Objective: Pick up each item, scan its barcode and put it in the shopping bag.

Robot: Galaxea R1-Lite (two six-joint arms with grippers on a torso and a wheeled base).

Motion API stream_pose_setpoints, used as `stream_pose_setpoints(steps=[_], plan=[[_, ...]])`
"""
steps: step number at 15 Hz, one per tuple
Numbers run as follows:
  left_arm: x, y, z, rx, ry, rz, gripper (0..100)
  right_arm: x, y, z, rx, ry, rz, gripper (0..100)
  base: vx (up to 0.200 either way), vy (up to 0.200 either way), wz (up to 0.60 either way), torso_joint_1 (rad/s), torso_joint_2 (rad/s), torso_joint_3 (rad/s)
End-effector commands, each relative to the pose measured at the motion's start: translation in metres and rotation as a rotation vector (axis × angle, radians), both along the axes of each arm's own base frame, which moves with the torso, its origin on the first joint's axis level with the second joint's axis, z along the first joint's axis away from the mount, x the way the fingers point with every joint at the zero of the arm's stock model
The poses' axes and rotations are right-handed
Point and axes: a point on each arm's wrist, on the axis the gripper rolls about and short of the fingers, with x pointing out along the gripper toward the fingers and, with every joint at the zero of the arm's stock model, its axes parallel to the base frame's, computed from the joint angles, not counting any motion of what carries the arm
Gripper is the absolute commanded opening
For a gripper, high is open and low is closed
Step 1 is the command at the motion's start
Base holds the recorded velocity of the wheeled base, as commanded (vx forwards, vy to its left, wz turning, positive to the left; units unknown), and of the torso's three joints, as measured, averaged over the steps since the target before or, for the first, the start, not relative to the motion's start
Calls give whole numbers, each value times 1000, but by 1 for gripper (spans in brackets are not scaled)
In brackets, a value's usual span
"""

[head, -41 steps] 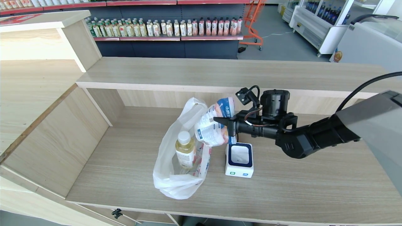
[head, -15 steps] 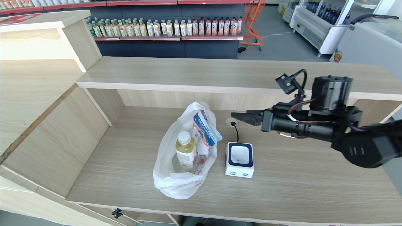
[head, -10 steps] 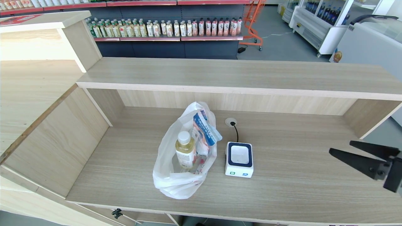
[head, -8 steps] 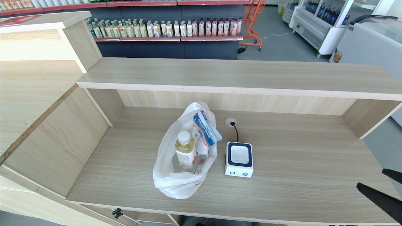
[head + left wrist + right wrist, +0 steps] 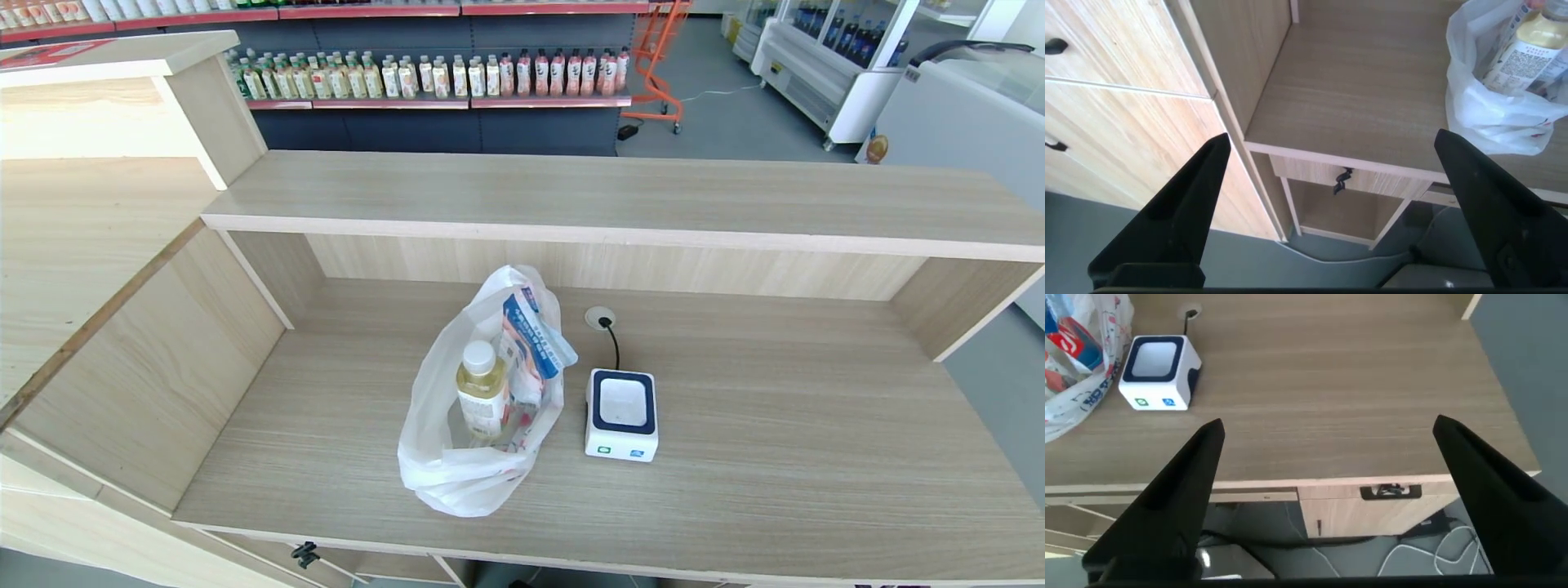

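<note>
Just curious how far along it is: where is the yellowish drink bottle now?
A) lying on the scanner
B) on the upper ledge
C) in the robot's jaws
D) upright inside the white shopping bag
D: the bottle stands upright inside the shopping bag, beside the scanner.

on my left gripper [image 5: 1331, 137] i see two matte black fingers [image 5: 1167, 229], each a flat wedge, broad at the base and narrowing to a blunt tip, with plain smooth faces. my right gripper [image 5: 1328, 423] carries a matching pair of black tapered fingers [image 5: 1490, 498] with straight, clean edges
</note>
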Motion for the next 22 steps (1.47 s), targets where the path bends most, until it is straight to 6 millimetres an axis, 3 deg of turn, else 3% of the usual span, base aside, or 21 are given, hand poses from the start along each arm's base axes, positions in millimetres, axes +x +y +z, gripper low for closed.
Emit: stream_pose_setpoints(steps=[1, 5, 6, 14, 18, 22], plan=[[0, 0, 0, 0, 0, 1, 100, -4, 0, -3, -3, -46, 6, 100, 0, 0, 0, 0, 0, 0], [0, 0, 0, 0, 0, 1, 100, -4, 0, -3, 19, -46, 4, 100, 0, 0, 0, 0, 0, 0], [0, 0, 0, 0, 0, 1, 100, -4, 0, -3, 16, -46, 5, 0, 0, 0, 0, 0, 0, 0], [0, 0, 0, 3, 0, 0, 100, -4, 0, -3, 43, -48, 1, 0, 0, 0, 0, 0, 0, 0], [0, 0, 0, 3, 0, 0, 100, -4, 0, -3, 43, -48, 0, 0, 0, -200, 0, 0, 0, 0], [0, 0, 0, 9, 6, 0, 100, -4, 0, -3, 43, -48, 1, 0, 50, 0, 0, 2, -1, 2]])
